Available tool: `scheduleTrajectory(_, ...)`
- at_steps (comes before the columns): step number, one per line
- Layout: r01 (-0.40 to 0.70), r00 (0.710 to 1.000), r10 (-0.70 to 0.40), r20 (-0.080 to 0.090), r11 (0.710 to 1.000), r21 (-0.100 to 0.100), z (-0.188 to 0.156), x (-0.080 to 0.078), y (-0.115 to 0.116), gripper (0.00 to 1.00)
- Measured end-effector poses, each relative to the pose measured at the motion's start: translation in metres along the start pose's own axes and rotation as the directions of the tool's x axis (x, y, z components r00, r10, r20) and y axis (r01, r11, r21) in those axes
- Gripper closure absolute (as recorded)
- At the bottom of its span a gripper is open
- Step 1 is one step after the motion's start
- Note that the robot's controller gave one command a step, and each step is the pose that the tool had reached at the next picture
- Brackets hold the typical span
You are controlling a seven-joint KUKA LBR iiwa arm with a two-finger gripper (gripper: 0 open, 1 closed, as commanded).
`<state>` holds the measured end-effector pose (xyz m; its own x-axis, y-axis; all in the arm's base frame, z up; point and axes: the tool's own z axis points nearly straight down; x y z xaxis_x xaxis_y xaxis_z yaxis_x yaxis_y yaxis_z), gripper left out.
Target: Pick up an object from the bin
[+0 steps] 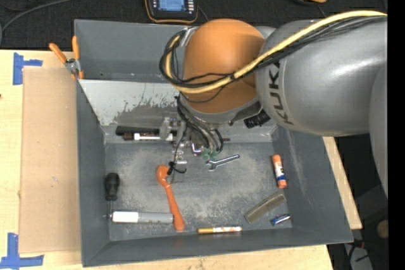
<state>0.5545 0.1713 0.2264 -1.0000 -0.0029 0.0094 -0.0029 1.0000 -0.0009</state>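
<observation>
My gripper (180,152) hangs low over the middle of the bin, under the orange wrist cover. Just below and left of it lies the upper end of a long orange tool (171,196), which runs down toward the bin's front wall. I cannot tell whether the gripper touches it. A small silver wrench (223,161) lies just right of the gripper. A black marker (137,133) lies to its left along the back of the floor.
A small black knob (112,185) sits at the left and a white-and-grey marker (140,217) at the front left. A yellow stick (219,231) lies by the front wall. An orange-and-white tube (278,172), an olive flat piece (264,207) and a small blue thing (281,220) lie at the right.
</observation>
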Motion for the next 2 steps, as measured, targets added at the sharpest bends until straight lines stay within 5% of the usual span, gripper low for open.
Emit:
scheduleTrajectory(1, -0.005, 1.000, 0.005, 0.007, 1.000, -0.001, -0.004, -0.002, -0.001, 0.00)
scheduleTrajectory(2, 0.330, 0.944, -0.330, 0.006, 0.944, 0.001, 0.086, -0.006, -0.021, 0.00)
